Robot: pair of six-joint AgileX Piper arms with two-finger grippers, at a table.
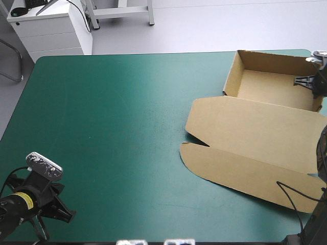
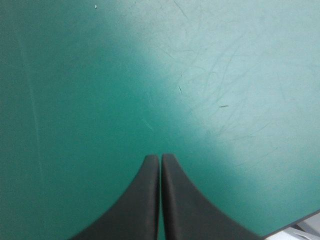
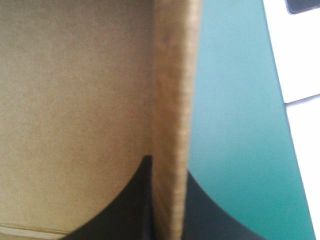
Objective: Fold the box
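Gripping a wall of the box [image 1: 255, 127] at upper right, the right gripper [image 3: 167, 165] holds board that seems light and stiff; the left gripper [image 2: 160, 156], lower left, is closed, empty.

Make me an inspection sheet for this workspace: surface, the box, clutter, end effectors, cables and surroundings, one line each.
surface: teal-green cover, flat, with fine scratches showing in the left wrist view.
job's things: brown box at the far right of the table; its tray stands open with walls raised, and its lid lies flat toward the near edge.
clutter: nothing seen.
left end effector: shut, holding nothing, over bare cover near the near left corner.
right end effector: shut on the box, with a tray wall upright between its fingers at the tray's right end.
cables: black ones at both arms.
surroundings: white drawer unit and grey floor beyond the table.
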